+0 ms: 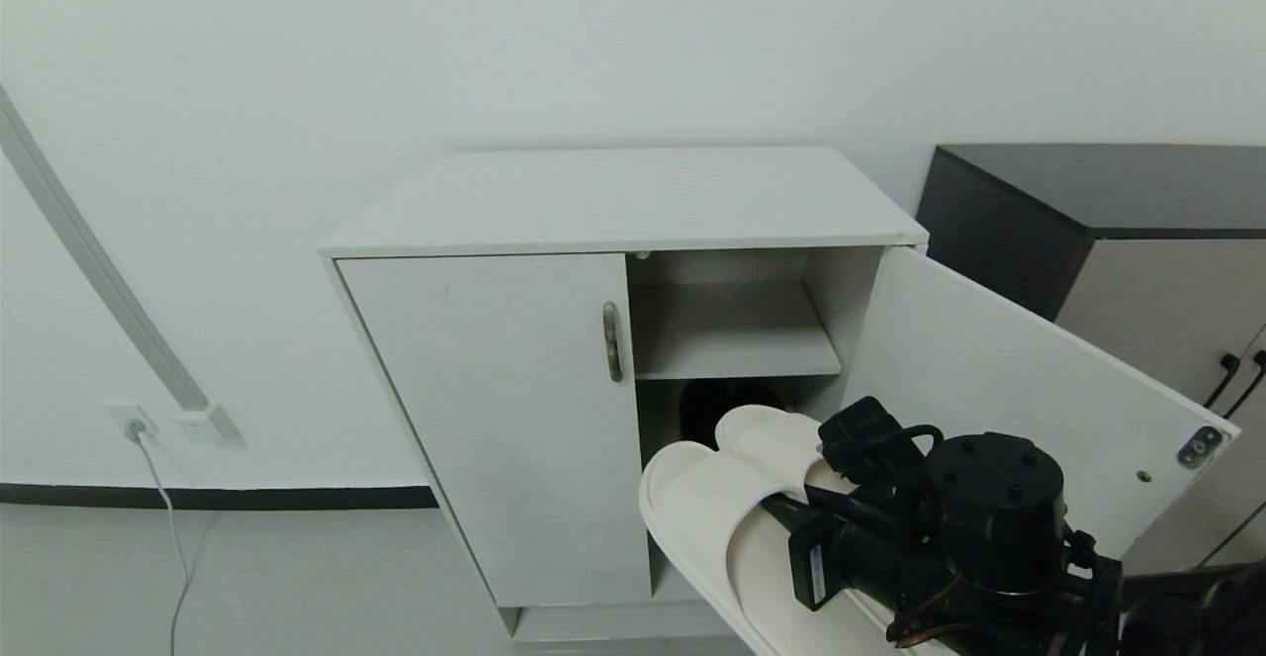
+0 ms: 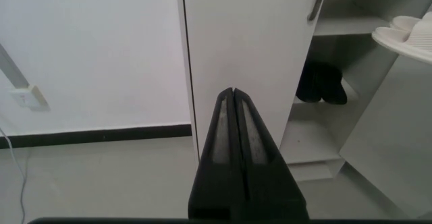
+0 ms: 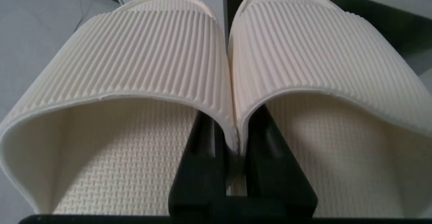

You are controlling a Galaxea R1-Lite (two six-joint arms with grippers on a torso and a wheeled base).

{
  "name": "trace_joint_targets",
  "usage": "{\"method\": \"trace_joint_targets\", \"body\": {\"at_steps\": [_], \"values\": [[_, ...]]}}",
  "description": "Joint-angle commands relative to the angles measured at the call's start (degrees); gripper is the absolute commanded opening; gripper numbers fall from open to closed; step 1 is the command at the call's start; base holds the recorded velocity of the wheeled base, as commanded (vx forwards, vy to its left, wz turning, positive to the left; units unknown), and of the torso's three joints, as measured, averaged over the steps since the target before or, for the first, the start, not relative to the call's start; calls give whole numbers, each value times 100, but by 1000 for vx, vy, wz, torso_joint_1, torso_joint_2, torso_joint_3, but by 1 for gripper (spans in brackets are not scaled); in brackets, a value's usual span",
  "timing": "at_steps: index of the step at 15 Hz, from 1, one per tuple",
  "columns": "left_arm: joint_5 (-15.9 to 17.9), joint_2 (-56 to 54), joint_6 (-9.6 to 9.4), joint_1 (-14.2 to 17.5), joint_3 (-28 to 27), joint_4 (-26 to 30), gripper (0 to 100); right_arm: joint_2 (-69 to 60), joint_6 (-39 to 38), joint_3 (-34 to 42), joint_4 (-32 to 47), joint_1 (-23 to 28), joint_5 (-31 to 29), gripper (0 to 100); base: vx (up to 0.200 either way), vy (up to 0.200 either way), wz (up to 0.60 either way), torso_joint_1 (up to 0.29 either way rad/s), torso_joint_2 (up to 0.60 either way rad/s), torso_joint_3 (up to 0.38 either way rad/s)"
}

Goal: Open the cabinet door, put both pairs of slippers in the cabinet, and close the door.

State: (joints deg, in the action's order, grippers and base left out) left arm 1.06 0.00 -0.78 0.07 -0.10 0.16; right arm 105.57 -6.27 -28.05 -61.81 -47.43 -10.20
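Note:
A white cabinet (image 1: 623,196) stands against the wall, its left door (image 1: 504,419) shut and its right door (image 1: 1029,389) swung open. A dark pair of slippers (image 2: 322,84) lies on a lower shelf inside. My right gripper (image 3: 231,126) is shut on a cream pair of slippers (image 1: 732,508), pinching the two inner edges together; it holds them in front of the open compartment, toes toward the cabinet. The cream pair (image 3: 223,69) has ribbed straps. My left gripper (image 2: 233,96) is shut with nothing in it, low and in front of the shut left door.
A dark cabinet (image 1: 1098,231) stands to the right, close behind the open door. The upper shelf (image 1: 732,339) is bare. A wall socket with a cable (image 1: 134,428) sits low on the left wall. Grey floor (image 1: 247,577) lies open to the left.

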Motion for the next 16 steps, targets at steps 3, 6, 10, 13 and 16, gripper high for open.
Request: {"method": "trace_joint_targets", "body": {"at_steps": [3, 6, 10, 13, 16], "values": [[-1, 0, 8, 1, 1, -7, 0, 60, 3, 37, -60, -3, 1, 0, 0, 0, 0, -155, 479, 328], [-1, 0, 8, 1, 1, -7, 0, 87, 29, 45, -95, -12, 1, 0, 0, 0, 0, -126, 468, 342], [-1, 0, 8, 1, 1, 2, 0, 113, 38, 45, -95, -12, 10, 0, 0, 0, 0, -85, 452, 360], [-1, 0, -1, 1, 1, -7, 0, 210, 38, 54, -156, -12, 10, 0, 0, 0, 0, -33, 442, 399], [-1, 0, -1, 1, 1, 2, 0, 271, 47, 89, -323, -12, 10, 0, 0, 0, 0, 1, 289, 279]]}}
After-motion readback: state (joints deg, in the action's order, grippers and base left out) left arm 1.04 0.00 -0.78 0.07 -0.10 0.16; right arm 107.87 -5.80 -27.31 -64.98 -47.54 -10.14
